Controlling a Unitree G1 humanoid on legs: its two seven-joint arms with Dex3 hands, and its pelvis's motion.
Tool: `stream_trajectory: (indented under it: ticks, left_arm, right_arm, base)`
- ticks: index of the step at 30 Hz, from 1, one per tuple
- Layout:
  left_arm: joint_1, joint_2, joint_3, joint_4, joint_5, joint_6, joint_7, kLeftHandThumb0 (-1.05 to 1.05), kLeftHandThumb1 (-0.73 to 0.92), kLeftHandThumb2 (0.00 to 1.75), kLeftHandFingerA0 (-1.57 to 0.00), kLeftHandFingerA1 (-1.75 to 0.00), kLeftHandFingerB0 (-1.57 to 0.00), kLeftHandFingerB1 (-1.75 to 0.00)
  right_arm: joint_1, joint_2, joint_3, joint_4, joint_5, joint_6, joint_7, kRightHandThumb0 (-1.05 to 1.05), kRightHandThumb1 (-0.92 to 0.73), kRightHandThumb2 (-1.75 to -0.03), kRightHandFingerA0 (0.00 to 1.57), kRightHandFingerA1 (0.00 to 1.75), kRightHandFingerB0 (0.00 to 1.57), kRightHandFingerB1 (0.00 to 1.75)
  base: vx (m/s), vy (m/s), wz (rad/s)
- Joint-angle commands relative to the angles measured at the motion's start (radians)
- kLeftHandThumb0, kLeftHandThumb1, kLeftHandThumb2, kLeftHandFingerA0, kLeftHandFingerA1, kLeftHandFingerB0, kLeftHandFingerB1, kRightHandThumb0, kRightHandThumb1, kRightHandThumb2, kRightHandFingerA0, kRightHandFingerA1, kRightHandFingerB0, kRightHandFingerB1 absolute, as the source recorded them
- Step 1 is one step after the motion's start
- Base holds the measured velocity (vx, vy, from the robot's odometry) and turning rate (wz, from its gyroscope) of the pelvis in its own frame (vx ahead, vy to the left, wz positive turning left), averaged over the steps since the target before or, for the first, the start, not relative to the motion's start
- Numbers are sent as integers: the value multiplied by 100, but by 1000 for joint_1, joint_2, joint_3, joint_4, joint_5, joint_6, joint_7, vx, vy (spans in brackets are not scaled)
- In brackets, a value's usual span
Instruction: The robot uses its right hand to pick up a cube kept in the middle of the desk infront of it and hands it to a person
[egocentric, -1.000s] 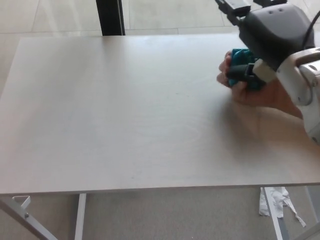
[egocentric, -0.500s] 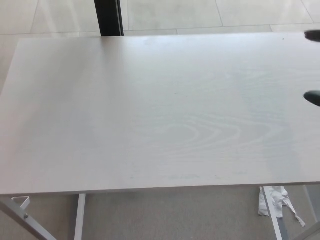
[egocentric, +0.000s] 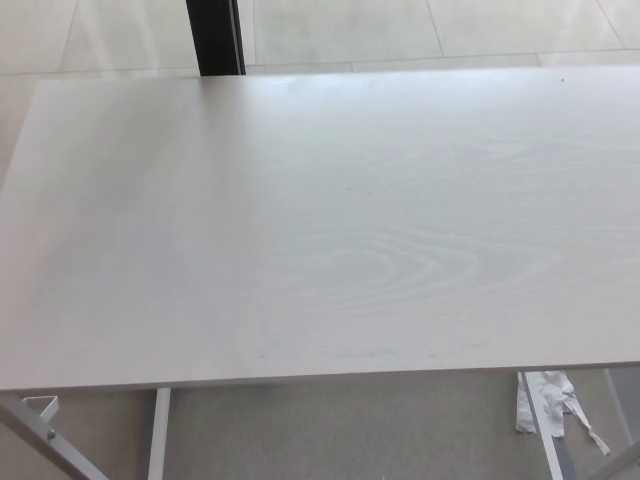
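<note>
Head view is being filled by the pale wood-grain desk (egocentric: 320, 230); neither robot hand is being shown, so finger state cannot be told. White scrap (egocentric: 550, 400) lying on floor.

Robot hand, cube & person's hand gone from view since 1s ago.

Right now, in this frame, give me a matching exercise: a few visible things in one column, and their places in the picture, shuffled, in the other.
Things:
1. desk
2. dark post
3. white scrap on the floor
4. metal desk leg

Places:
A. bottom left corner
B. top edge, left of centre
C. fills the middle of the view
D. lower right, below the desk's front edge

Pairs: 1-C, 2-B, 3-D, 4-A. Neither robot hand is in view.
</note>
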Motion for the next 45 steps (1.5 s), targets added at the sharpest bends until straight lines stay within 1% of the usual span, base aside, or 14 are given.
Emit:
stream_trajectory:
  ticks: [1,3,4,6,7,9,11,13,17,18,21,23,28,45]
  left_arm:
    - [33,25,14,9,-11,-3,10,-85,80,85,-41,-53,-37,-44]
    - [33,24,22,9,-18,-2,6,-80,92,70,-45,-52,-43,-41]
    - [34,23,25,10,-21,0,8,-80,92,70,-48,-52,-46,-42]
    - [38,22,27,11,-21,-2,11,-80,92,70,-48,-52,-46,-42]
    - [36,21,31,10,-26,0,5,-80,92,70,-50,-55,-47,-42]
    - [37,21,26,11,-18,-5,10,-81,92,70,-53,-57,-48,-43]
    - [35,8,33,12,-25,-2,10,-81,92,69,-50,-54,-47,-41]
    - [44,17,34,9,-24,-6,5,-82,92,70,-50,-56,-48,-43]
    - [44,21,35,3,-24,-2,2,-80,92,70,-42,-52,-41,-41]
    - [37,19,37,8,-24,5,1,-80,92,69,-41,-49,-39,-38]
    - [32,16,39,9,-24,5,3,-81,91,67,-44,-50,-42,-38]
    - [30,17,51,9,-35,8,-2,-79,80,64,-45,-51,-41,-41]
    - [43,22,8,0,12,1,18,-48,71,61,-59,-58,-57,-47]
    - [14,59,-16,-20,4,9,-36,-54,68,61,-51,-51,-50,-39]
  right_arm:
    - [-84,-100,-637,549,591,-40,-226,-50,-44,-78,106,106,40,52]
    - [-130,-96,-641,567,579,19,-258,-39,-58,-58,85,132,43,42]
    - [-154,-100,-640,609,580,27,-270,-41,-64,-59,65,95,39,41]
    - [-174,-115,-631,683,570,7,-284,-41,-64,-59,65,95,39,41]
    - [-202,-116,-625,766,558,4,-357,-45,-51,-82,55,75,39,53]
    - [-207,-81,-654,818,586,-20,-393,-37,-60,-60,83,144,44,48]
    - [-196,-54,-680,855,613,-24,-372,-33,-60,-61,94,149,40,48]
    - [-184,-36,-653,889,582,-12,-372,-45,-47,-77,87,109,41,54]
    - [-145,-34,-574,938,511,-4,-313,-49,-45,-77,100,117,32,48]
    - [-118,-26,-545,944,500,-17,-238,-42,-53,-56,79,89,34,36]
    - [-93,-41,-455,990,434,-46,-192,-42,-51,-55,74,79,33,35]
    - [-79,-53,-370,1009,373,-49,-137,-43,-48,-54,84,107,37,36]
    - [-46,-130,-132,1116,243,-66,5,-32,-57,-57,61,52,44,39]
    - [-44,-185,107,1184,400,-243,63,-59,-39,-77,56,55,42,47]
  base:
    - [0,0,0]
    - [0,0,0]
    - [0,0,0]
    - [0,0,0]
    - [0,0,0]
    - [0,0,0]
    - [0,0,0]
    - [0,0,0]
    - [0,0,0]
    - [0,0,0]
    - [0,0,0]
    - [0,0,0]
    - [0,0,0]
    - [0,0,0]
